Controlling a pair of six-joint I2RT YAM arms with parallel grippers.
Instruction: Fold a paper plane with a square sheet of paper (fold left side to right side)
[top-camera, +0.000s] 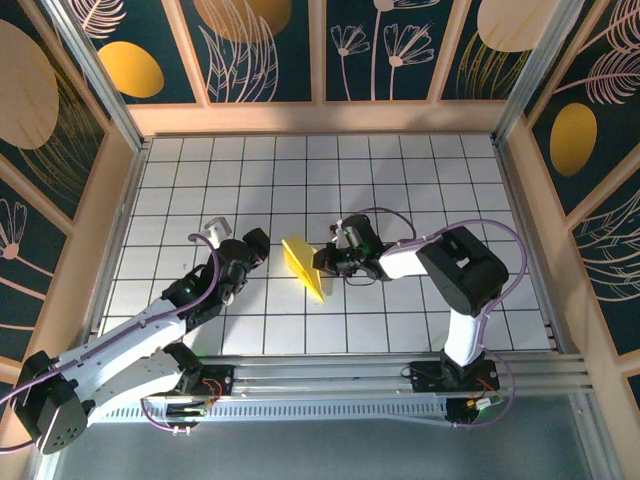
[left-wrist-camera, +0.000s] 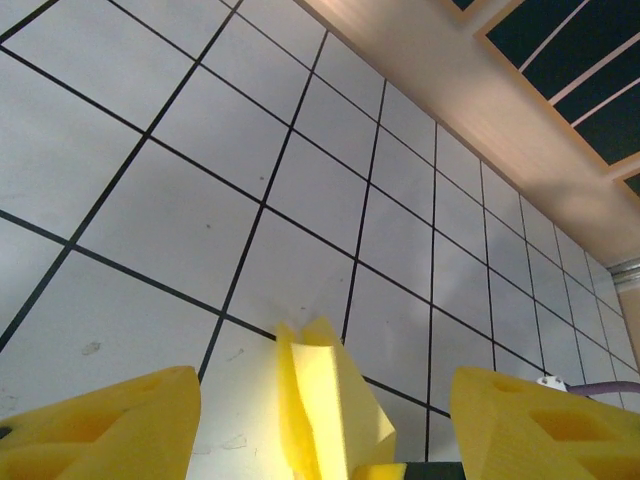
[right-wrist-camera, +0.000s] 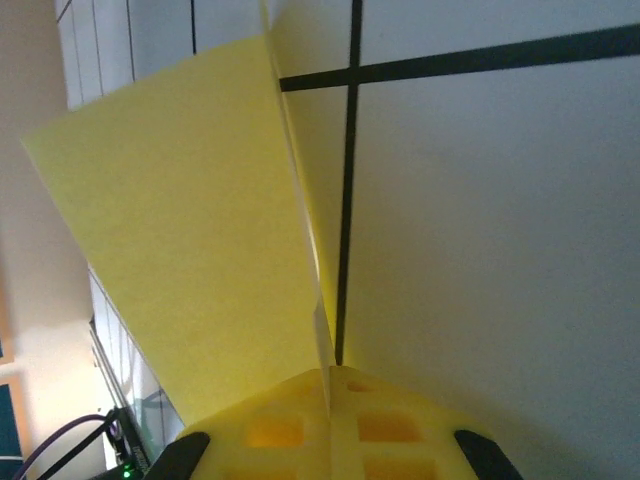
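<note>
The square sheet of paper (top-camera: 303, 264), folded, stood clamped by the right gripper (top-camera: 328, 262) at its three o'clock; the left gripper (top-camera: 258, 243), at nine o'clock, gaped empty.

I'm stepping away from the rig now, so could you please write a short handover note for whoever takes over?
Left gripper: open, facing the paper from its left, not touching it.
Right gripper: shut on the paper, pinching its folded edge, with a flap lifted off the table.
Done: the sheet is folded into a smaller creased shape near the table's middle.
Left: the remaining folds; it is not yet a pointed dart.
</note>
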